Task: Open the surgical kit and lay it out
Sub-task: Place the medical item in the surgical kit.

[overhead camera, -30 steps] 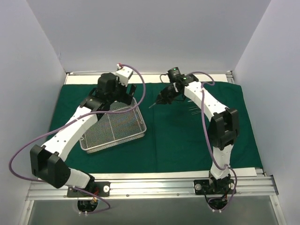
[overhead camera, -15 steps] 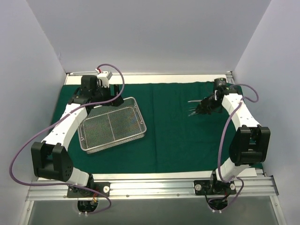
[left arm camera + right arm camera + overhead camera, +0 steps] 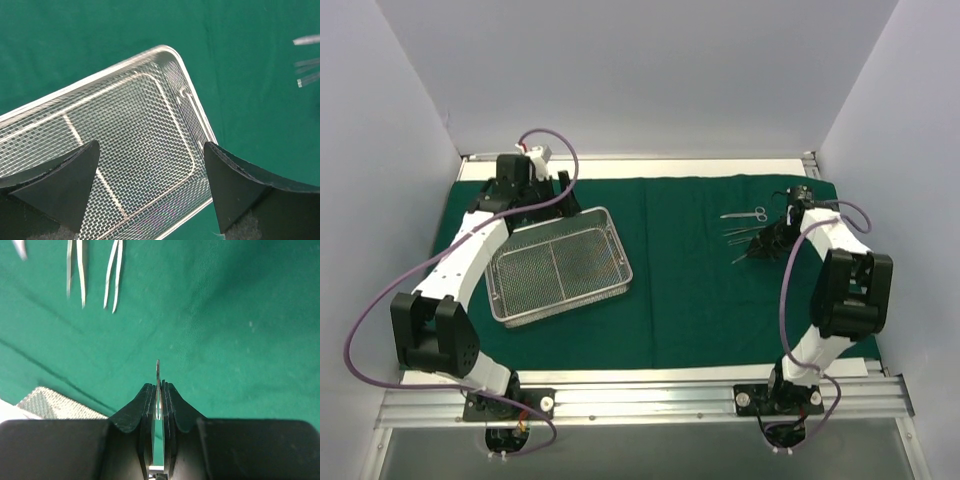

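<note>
Layout nearly done: green cloth [image 3: 690, 300] spread flat, mesh tray [image 3: 618, 247] empty at left, instruments [image 3: 744, 214] in a row at right. Wide-open left fingers [image 3: 60, 180] above tray; right fingers [image 3: 142, 405] pinching one thin instrument [image 3: 158, 372]. Probably leaves only that piece to place.

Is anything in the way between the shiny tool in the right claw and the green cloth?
Nothing visible. The right gripper pinches the thin instrument over bare green cloth. The other instruments lie apart from it, and the mesh tray sits well away.
</note>
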Robot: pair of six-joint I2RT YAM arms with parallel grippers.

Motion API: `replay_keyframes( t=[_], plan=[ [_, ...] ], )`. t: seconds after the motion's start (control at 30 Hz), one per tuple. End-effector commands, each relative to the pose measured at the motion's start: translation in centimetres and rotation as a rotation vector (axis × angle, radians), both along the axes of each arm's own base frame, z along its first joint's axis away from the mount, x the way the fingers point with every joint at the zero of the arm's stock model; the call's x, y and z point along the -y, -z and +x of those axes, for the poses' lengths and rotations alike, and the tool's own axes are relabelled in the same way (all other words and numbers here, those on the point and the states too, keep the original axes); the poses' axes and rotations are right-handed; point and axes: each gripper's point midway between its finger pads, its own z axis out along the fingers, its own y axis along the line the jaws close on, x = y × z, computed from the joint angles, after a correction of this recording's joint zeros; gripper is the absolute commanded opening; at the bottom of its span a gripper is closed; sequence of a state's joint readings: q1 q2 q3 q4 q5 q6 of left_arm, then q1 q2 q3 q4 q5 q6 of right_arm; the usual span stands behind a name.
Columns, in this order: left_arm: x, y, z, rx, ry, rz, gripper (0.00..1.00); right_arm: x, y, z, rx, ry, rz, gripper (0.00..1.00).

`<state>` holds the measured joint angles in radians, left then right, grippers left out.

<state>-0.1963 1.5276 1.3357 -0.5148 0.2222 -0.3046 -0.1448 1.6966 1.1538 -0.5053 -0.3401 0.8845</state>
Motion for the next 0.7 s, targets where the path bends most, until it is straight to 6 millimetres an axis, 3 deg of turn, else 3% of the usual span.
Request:
replay_keyframes(
  t=[0.0, 0.2, 0.67],
  plan=[
    [-2.1, -3.1, 1.1, 0.029, -0.138, 0.029, 0.94, 0.4, 0.7, 1.0, 0.008, -0.007, 0.018, 0.0],
    [-1.1, -4.5, 0.6, 0.054, -0.028, 0.005, 0.94, 0.5, 2.2, 2.0, 0.01, 0.076, 0.092, 0.0],
    [-0.9, -3.3, 1.0, 0.016, -0.007, 0.015, 0.94, 1.0, 3.6, 4.0, 0.003, 0.178, 0.134, 0.0]
  ],
)
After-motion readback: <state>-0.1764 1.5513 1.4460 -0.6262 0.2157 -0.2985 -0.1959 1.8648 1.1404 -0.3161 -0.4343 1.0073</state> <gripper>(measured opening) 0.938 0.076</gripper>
